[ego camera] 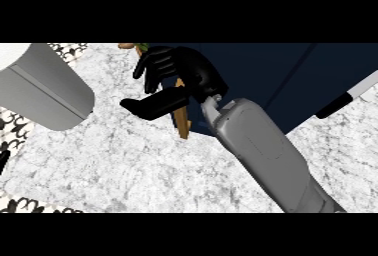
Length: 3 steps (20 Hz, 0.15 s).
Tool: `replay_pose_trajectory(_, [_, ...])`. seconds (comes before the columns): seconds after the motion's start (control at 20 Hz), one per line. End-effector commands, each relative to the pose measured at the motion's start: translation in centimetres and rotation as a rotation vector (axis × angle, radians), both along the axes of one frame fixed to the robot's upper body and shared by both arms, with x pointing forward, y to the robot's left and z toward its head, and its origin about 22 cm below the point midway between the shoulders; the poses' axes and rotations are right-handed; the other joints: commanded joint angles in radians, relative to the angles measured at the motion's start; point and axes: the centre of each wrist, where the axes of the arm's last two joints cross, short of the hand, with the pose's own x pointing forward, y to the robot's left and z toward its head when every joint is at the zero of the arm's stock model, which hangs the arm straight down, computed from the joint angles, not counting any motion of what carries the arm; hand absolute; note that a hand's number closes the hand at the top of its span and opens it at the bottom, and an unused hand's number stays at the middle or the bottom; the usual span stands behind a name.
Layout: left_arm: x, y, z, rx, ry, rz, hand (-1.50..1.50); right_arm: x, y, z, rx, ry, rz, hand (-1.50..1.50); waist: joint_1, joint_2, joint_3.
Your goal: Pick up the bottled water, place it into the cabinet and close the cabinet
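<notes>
My right hand is at the upper middle, on a grey forearm that rises from the lower right. Its fingers hang relaxed and its thumb sticks out to the left. The hand lies against the thin wooden edge of the dark blue cabinet panel. No bottled water shows in its grasp or anywhere else. At the upper left a large grey shape is a canister standing on the counter. A black sliver at the left edge may be part of my left hand.
White speckled counter fills the lower left. A white and black bar handle crosses the blue panel at the right. A small green and brown object peeks out at the top, behind the right hand.
</notes>
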Motion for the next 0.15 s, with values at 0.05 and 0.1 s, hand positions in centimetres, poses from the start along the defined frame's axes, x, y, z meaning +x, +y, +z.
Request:
replay_pose_trajectory(0.05, [-0.53, 0.31, 0.10, -0.004, -0.005, 0.019, -1.50, 3.46, -0.60, 1.40, 0.112, 0.019, -0.187, -1.50, -0.008, 0.024, -0.001])
replay_pose_trajectory(0.1, [-0.54, 0.40, -0.37, -0.008, 0.013, 0.018, -1.50, 3.47, -0.43, 1.74, 0.117, 0.015, -0.182, -1.50, -0.003, 0.033, -0.003])
